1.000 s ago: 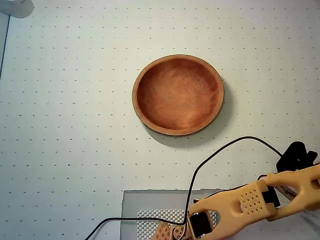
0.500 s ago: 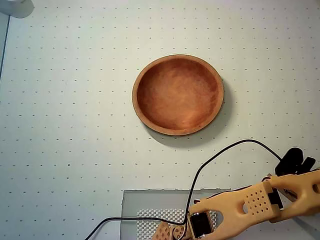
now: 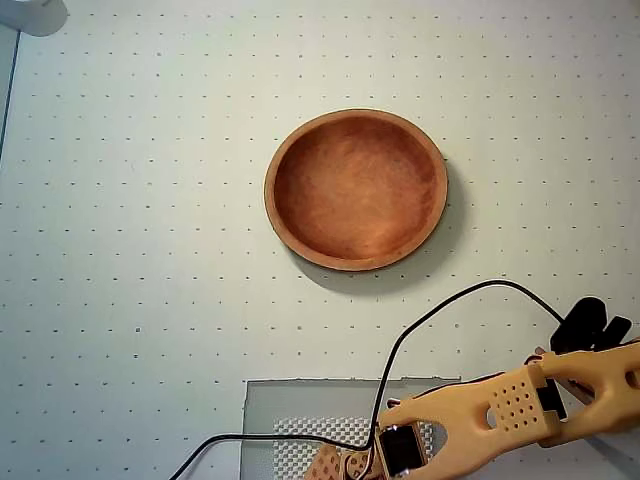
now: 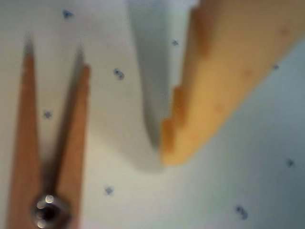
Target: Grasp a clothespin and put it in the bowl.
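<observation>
In the wrist view, the clothespin (image 4: 47,152) lies flat on the dotted mat (image 4: 119,119) at the left, one orange fingertip (image 4: 190,133) just right of it, apart. The gripper is spread wide. Overhead, the wooden bowl (image 3: 290,235) sits empty, well apart from the arm (image 3: 500,410).

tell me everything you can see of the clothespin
The clothespin shows only in the wrist view, close up and blurred, at the lower left. It is light tan wood: two slim prongs spread in a narrow V toward the top, joined at a shiny metal spring low in the frame. It lies flat on the dotted white table, left of one orange finger, apart from it.
</observation>
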Controlling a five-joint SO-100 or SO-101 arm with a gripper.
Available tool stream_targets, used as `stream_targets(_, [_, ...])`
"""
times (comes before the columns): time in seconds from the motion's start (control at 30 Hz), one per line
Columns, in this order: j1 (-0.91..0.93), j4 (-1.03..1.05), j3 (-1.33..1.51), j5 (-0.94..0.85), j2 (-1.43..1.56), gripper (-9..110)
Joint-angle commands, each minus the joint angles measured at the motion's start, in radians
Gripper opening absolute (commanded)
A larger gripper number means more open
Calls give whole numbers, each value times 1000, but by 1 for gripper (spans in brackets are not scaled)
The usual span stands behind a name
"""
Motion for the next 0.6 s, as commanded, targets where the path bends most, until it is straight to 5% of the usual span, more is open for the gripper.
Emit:
stream_targets(0.0, [-9, 26, 0, 3, -8, 46])
stream_targets(0.57, [-28, 26, 0, 3, 0, -4])
